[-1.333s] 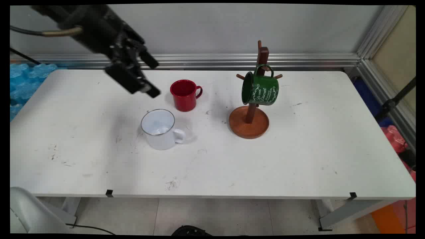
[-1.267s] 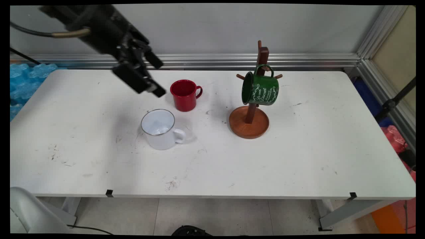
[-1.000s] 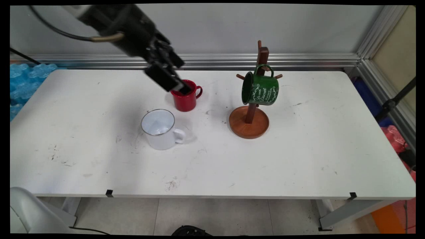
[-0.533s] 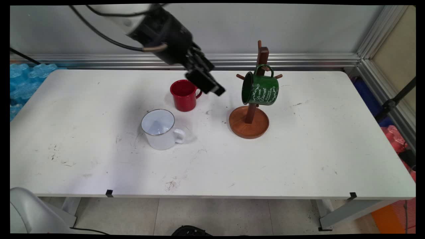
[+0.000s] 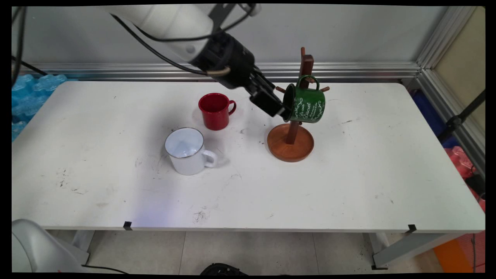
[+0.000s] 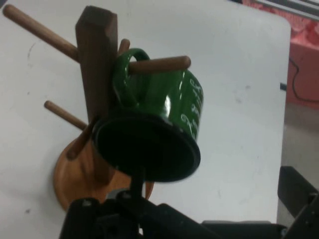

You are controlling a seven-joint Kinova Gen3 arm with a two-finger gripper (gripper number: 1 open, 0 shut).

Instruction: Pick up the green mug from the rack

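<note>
The white table [image 5: 348,186] carries 4 things, with the white arm [image 5: 162,19] reaching in from the upper left above it. The wooden mug tree [image 5: 291,135] stands right of centre on its round base, upright, pegs sticking out from its post. The white mug [image 5: 186,153] sits nearer the front, handle to the right, and the red mug [image 5: 214,111] stands just behind it, apart from it. The green mug [image 5: 306,104] hangs tilted by its handle on 1 peg, mouth towards the gripper [image 5: 277,108], which is right at its rim; whether they touch cannot be told, but the fingers are fully spread. It grips nothing visible.
</note>
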